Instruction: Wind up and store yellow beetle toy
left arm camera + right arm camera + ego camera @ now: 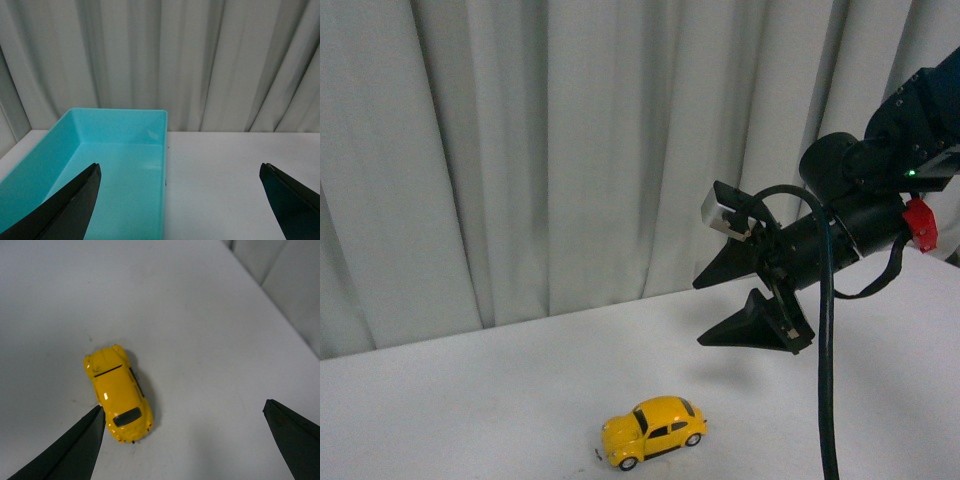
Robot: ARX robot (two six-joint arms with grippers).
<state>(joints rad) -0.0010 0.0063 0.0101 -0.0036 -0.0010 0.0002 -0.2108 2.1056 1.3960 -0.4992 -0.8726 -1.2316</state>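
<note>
a small yellow beetle-shaped toy car with dark windows and black wheels (653,431) stands on its wheels on the white surface (470,400), near the front edge and apart from everything else. the right hand (699,313) hangs in the air above the surface, higher than the toy, further back and to the toy's right. its two black fingers are spread wide and grasp nothing. the coming move turns on an offset that shows in the right wrist view. there the toy (119,394) sits close beside one finger (80,445) and well away from the other, not midway in the gap of the hand (183,406). its long axis runs roughly across the line joining the fingers, slightly skewed, so i judge a sideways shift and a descent would bring the fingers onto its flanks. the left hand (180,167) is also spread and empty, facing an empty turquoise plastic tray (45,160). it does not appear in the front view, so the right arm looks the nearer. the tray is cut off at the frame edge and absent from the front view, so its bearing from the toy cannot be told. no winding part is visible.
</note>
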